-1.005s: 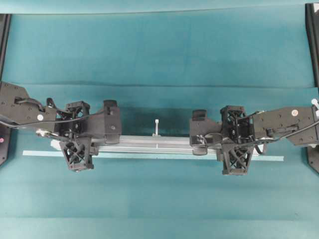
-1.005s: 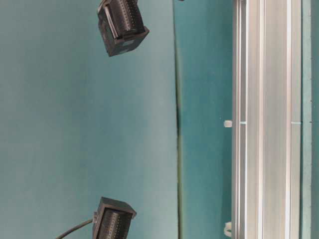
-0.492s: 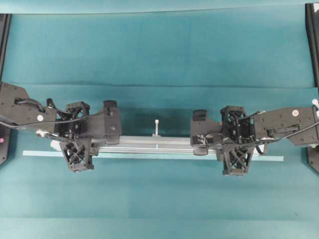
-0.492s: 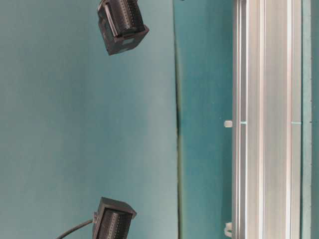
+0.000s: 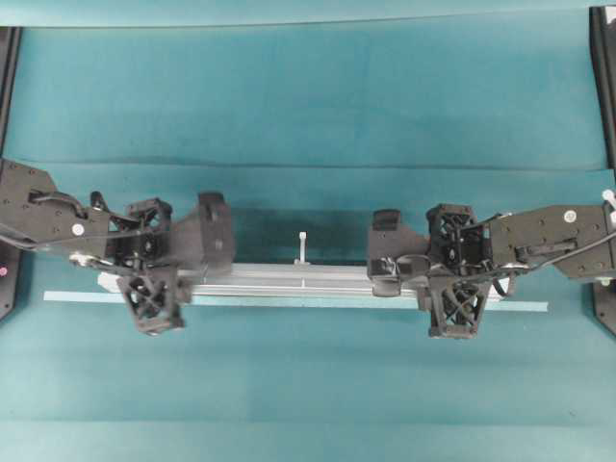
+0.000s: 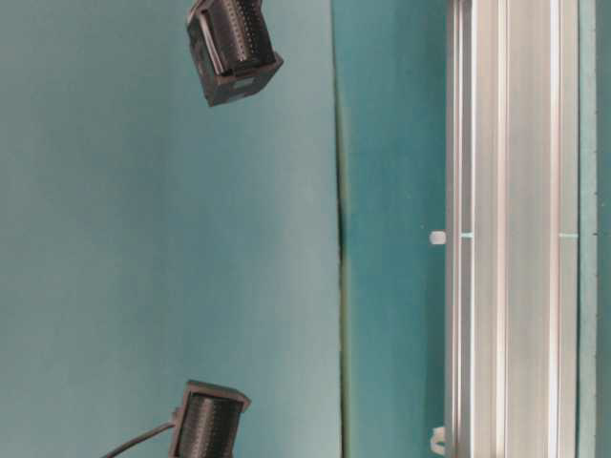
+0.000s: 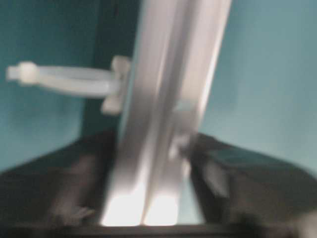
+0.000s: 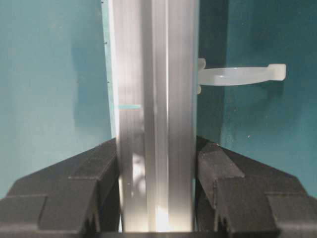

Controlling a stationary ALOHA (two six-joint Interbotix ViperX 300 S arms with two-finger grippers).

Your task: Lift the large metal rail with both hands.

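Note:
The large metal rail (image 5: 289,274) is a long silver grooved bar lying left to right on the teal cloth, with a white peg (image 5: 302,245) standing at its middle. My left gripper (image 5: 214,262) straddles its left part, blurred. In the left wrist view the rail (image 7: 163,99) runs between the jaws of the left gripper (image 7: 153,198), with teal showing between the rail and the right jaw. My right gripper (image 5: 383,262) straddles the right part. In its wrist view the rail (image 8: 153,99) fills the right gripper (image 8: 157,188), with thin slits at both sides.
A thin pale tape strip (image 5: 289,301) lies just in front of the rail and reaches past both its ends. Black frame posts (image 5: 603,77) stand at the table's side edges. The table-level view shows the rail (image 6: 506,239) and two black arm parts (image 6: 234,48).
The left jaws have spread away from the rail and that gripper is blurred by motion. The right jaws have eased off slightly. The rail has not moved.

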